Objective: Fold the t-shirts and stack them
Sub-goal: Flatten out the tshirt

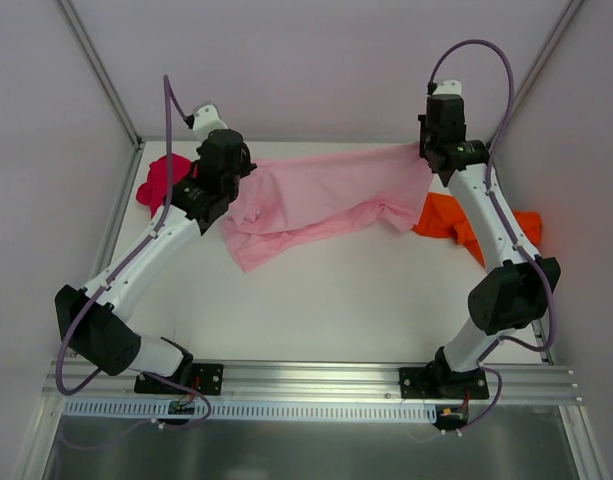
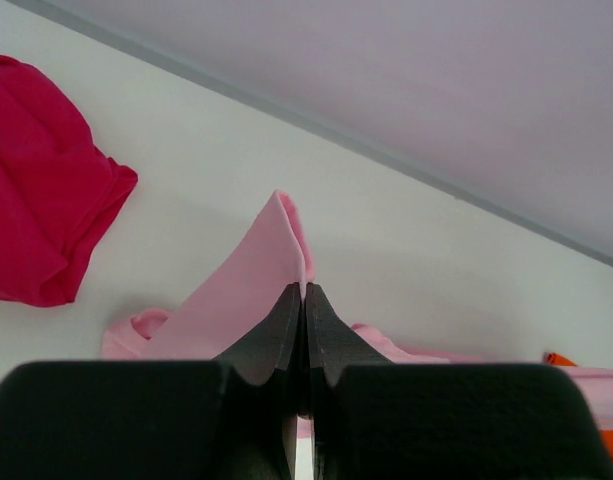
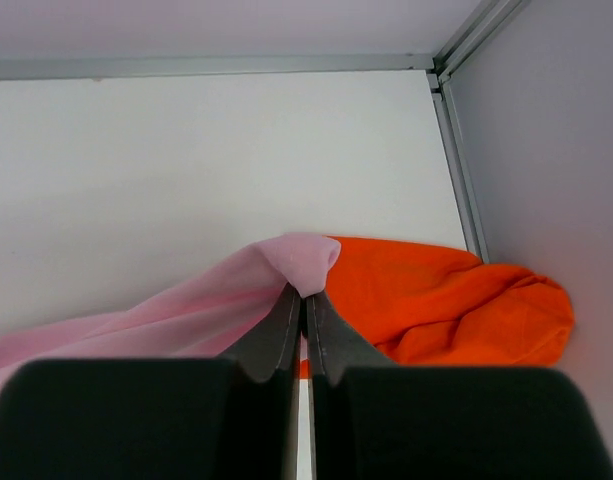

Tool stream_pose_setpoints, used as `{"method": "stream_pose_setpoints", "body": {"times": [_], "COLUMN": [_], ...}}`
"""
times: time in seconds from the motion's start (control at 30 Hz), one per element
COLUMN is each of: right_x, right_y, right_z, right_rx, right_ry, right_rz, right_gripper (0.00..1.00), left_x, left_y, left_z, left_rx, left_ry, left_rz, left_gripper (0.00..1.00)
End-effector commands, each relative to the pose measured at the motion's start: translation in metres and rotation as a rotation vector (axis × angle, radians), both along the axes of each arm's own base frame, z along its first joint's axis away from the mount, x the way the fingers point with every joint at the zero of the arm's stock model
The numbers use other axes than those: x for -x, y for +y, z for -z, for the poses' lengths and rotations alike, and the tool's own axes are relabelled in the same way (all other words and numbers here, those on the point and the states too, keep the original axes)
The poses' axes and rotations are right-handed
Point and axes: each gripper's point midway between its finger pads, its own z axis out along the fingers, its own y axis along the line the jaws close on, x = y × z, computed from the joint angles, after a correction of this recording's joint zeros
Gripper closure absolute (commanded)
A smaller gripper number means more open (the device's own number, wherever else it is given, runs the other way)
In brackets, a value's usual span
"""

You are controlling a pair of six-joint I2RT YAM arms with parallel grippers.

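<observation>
Top external — pink t-shirt (image 1: 326,195) strung left to right at far side, pinched at 2 ends, left gripper (image 2: 304,290) and right gripper (image 3: 306,292) clamped on it.

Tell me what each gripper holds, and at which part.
Both hold the pink t-shirt: the left gripper pinches one end's edge, the right gripper the opposite end.

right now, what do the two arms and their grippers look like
Both the left arm and right arm have white tubular links with bulky black joint housings, and a purple cable loops along each. The left gripper and right gripper have matte black fingers tapering to thin tips. Black base plates sit on a silver rail.
</observation>
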Motion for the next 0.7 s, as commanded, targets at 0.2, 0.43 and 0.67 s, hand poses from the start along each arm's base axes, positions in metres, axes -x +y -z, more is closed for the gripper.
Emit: {"method": "stream_pose_setpoints", "body": {"times": [0.2, 0.43, 0.67], "right_x": [0.009, 0.019, 0.045], "right_y": [-0.02, -0.03, -0.023], "right_z": [-0.063, -0.096, -0.119], "right_rx": [-0.012, 0.001, -0.004], "right_ry": [-0.221, -0.316, -0.423], "right_rz": [0.117, 0.171, 0.136], "right_gripper": [0.99, 0.99, 0.99], "left_x": [0.015, 0.028, 0.056], "left_y": [0.028, 0.034, 0.045], "left_z": [-0.045, -0.066, -0.094], "left_rx": [-0.006, 0.016, 0.058], "left_ry": [-0.124, -0.188, -0.282], "left_rz": [-0.083, -0.073, -0.044], "left_gripper": [1.0, 1.0, 1.0]}}
